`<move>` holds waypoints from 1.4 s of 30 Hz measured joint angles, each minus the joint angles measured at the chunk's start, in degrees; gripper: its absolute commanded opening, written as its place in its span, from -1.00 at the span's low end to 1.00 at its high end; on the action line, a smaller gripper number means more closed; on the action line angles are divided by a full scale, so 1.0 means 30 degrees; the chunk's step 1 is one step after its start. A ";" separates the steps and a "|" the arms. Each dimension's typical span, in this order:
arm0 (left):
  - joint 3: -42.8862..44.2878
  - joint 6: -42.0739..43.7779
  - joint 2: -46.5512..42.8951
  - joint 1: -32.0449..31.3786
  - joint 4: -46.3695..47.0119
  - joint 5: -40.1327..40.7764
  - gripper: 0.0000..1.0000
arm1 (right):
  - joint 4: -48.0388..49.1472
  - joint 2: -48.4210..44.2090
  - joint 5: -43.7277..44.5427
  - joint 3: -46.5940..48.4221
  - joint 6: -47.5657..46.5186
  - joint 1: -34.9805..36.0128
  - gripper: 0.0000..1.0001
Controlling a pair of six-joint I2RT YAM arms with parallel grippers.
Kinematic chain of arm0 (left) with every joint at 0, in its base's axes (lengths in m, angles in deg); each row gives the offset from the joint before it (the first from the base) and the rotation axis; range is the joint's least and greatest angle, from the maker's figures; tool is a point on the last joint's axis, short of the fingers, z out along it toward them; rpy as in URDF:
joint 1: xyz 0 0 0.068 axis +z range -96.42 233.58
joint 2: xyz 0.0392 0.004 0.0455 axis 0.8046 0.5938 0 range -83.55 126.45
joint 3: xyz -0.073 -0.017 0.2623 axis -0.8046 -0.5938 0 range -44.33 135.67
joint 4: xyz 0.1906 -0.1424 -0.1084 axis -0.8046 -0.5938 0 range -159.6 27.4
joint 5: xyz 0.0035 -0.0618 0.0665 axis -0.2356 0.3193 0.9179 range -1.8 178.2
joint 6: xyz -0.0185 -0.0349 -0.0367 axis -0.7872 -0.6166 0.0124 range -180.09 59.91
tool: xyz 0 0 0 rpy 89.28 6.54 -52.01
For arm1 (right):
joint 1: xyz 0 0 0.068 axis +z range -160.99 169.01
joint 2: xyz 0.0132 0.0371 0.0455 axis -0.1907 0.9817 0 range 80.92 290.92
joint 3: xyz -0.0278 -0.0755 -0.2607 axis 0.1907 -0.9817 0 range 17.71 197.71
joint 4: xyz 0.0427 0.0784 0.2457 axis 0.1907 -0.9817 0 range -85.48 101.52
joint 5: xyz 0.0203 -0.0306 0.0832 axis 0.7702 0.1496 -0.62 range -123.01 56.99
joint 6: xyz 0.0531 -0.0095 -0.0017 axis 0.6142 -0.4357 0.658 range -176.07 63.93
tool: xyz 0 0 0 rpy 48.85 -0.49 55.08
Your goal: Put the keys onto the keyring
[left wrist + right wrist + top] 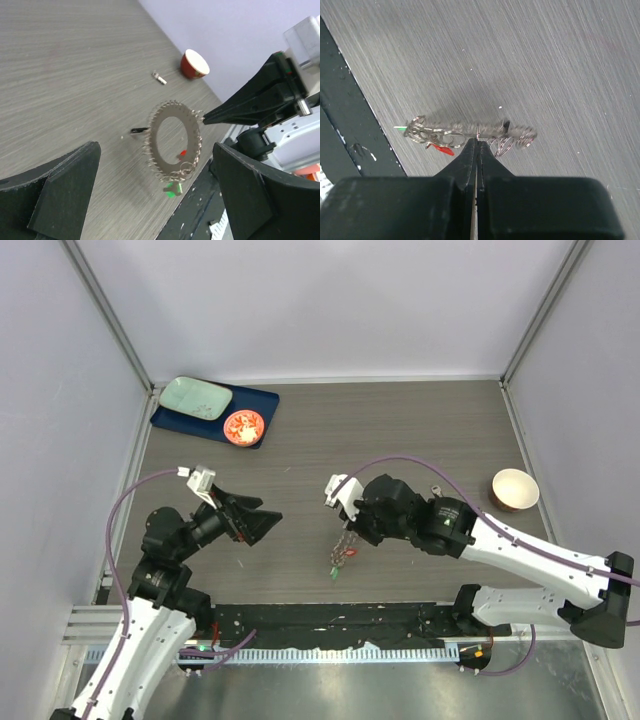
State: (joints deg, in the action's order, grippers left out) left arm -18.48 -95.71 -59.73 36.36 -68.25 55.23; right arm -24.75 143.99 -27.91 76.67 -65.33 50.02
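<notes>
The keyring [345, 543] hangs above the table near its front edge, with my right gripper [351, 530] shut on its upper rim. In the right wrist view the keyring [470, 131] shows edge-on at the closed fingertips of that gripper [477, 141]. A green key [172, 189] and a red key [182, 153] dangle from the bottom of the keyring [172, 108]. A black key [140, 130] sticks out at its left side. My left gripper [263, 524] is open, facing the ring from the left with a gap between them.
A small bowl [514, 489] stands at the right, with a small metal piece [437, 491] next to it. At the back left a blue tray [262, 400] holds a pale green plate [196, 397] and an orange-red dish [243, 427]. A black strip [330, 625] runs along the near edge.
</notes>
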 measured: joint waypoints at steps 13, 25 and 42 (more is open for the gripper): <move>-0.1392 0.0058 0.2812 -0.5129 0.6921 0.3286 0.99 | -0.1370 -0.0321 -0.0794 0.0313 -0.1639 0.0000 -0.98; -0.1610 0.7570 1.0032 -0.7475 1.3566 0.1122 0.89 | -0.0291 -0.1333 -0.0350 -0.0612 -0.1865 -0.0568 -0.99; 0.0124 1.2050 1.4287 -0.7475 1.4987 -0.5763 -0.04 | 0.0546 -0.1523 -0.2273 -0.1479 -0.2477 -0.0590 -0.99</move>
State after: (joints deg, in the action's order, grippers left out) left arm -18.11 -59.56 -16.87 13.94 -23.29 37.94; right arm -23.11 139.42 -34.73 72.23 -72.76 48.25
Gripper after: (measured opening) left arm 0.489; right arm 0.030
